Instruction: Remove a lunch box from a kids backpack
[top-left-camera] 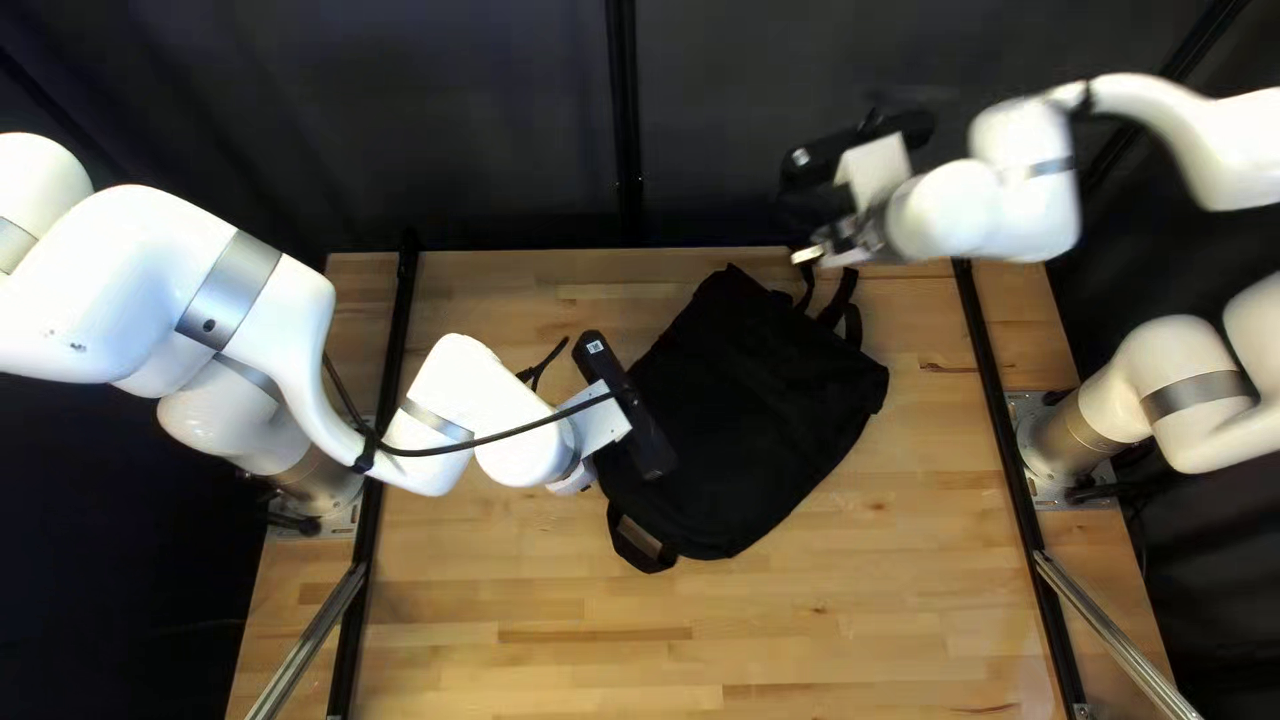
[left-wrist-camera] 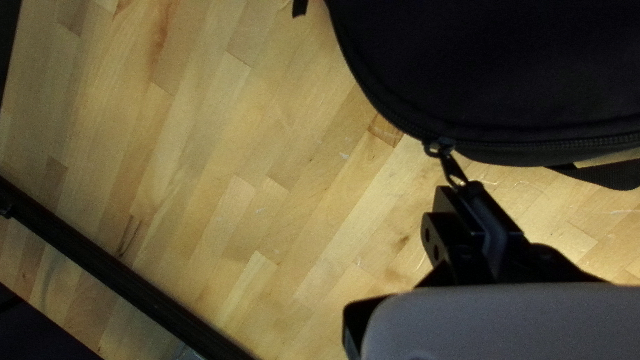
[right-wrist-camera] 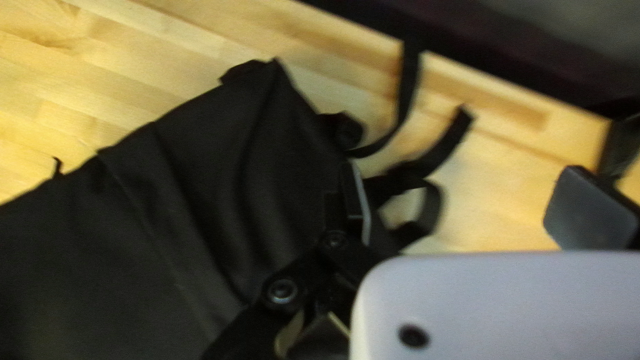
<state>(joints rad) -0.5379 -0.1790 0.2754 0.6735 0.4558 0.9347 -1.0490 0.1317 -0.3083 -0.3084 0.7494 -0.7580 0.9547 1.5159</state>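
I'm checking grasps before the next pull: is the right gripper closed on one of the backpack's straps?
No, the right gripper stands open in its own wrist view, its two fingers wide apart.

The backpack (top-left-camera: 760,414) lies on the table (top-left-camera: 534,587).
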